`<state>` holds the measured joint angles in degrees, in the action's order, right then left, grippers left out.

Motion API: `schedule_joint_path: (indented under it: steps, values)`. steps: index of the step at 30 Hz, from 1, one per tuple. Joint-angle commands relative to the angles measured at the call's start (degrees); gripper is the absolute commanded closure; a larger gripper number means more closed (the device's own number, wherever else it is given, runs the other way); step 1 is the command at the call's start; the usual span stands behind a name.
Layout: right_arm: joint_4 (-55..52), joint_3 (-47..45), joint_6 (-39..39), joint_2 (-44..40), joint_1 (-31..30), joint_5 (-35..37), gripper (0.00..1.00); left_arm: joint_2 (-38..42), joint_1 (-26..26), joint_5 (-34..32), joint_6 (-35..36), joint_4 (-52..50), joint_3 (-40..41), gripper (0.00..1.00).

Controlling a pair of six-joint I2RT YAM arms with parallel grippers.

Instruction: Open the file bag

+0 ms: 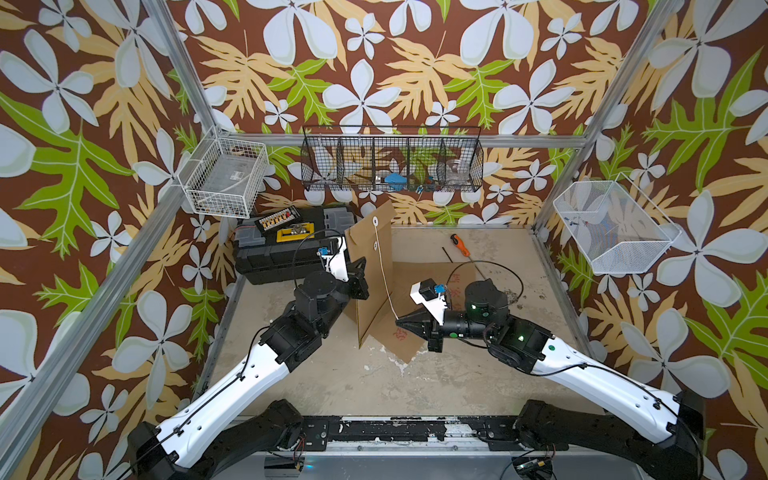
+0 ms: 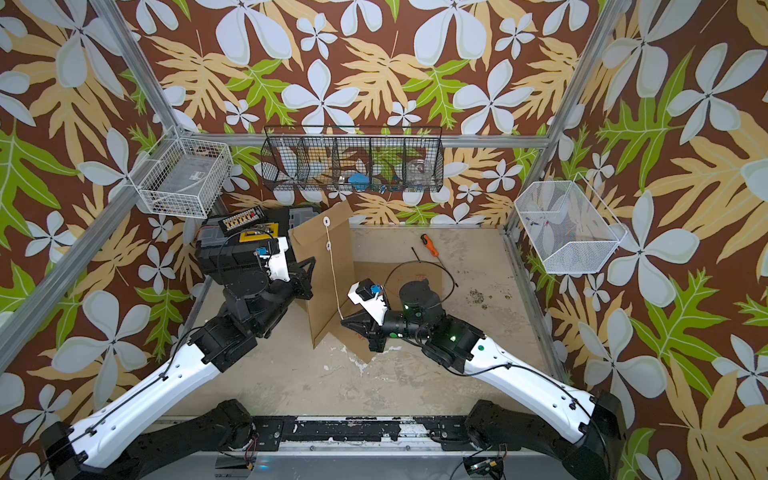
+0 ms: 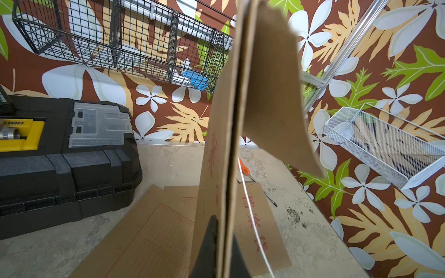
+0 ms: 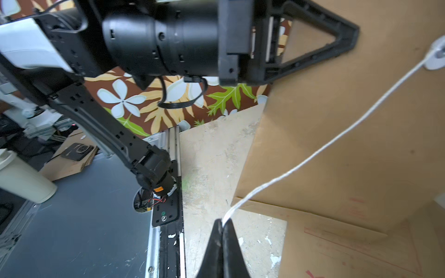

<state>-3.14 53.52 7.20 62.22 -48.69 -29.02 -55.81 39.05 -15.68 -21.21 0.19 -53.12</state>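
Gripping file bag (image 1: 370,299), left hand (image 1: 363,262); right hand (image 4: 222,223) clamped on string (image 4: 313,156); toolbox (image 3: 72,168) "deli".

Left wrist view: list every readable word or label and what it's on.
"deli", upside down, on the toolbox latch.
Red characters on the flat bag: probably "档案袋", blurred.
Red form print beside them: unreadable.
Red print on the held bag: unreadable.

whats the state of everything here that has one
file bag: upright, edge clamped in left gripper
flap: loose, bent away
string: unwound, end pinched in right gripper
second file bag: flat on table
toolbox: shut
screwdriver: lying on table
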Motion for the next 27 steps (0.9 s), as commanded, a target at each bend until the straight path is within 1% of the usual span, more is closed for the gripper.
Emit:
schedule_joint_path:
  steps: [1, 4, 7, 11, 16, 20, 27]
  values:
    - [-3.5, 1.6, -1.7, -1.3, -0.1, 9.5, 1.00, 0.8, 0.0, 2.4, 2.2, 0.1, -0.4, 1.00]
    - [-5.9, 2.8, -2.9, -4.6, 0.0, 17.8, 1.00, 1.3, 0.0, 5.2, 4.0, -1.6, -1.0, 1.00]
    - [-8.0, 4.3, -4.6, -8.2, 0.0, 25.6, 1.00, 1.8, 0.1, 6.5, 4.9, -3.0, -1.4, 1.00]
    - [-10.8, 7.6, -7.0, -11.8, 0.0, 31.5, 1.00, 1.9, 0.0, 10.2, 6.9, -4.8, -1.8, 1.00]
    - [-12.5, 12.0, -9.0, -14.3, 0.0, 34.5, 1.00, 2.5, 0.0, 15.8, 9.2, -4.9, -0.5, 1.00]
    - [-12.4, 15.3, -10.6, -15.0, -0.1, 36.2, 1.00, 1.6, 0.1, 17.3, 10.1, -6.0, -0.3, 1.00]
    - [-11.9, 19.6, -12.0, -15.2, 0.0, 36.6, 1.00, 1.0, 0.1, 19.5, 11.1, -6.7, 0.3, 1.00]
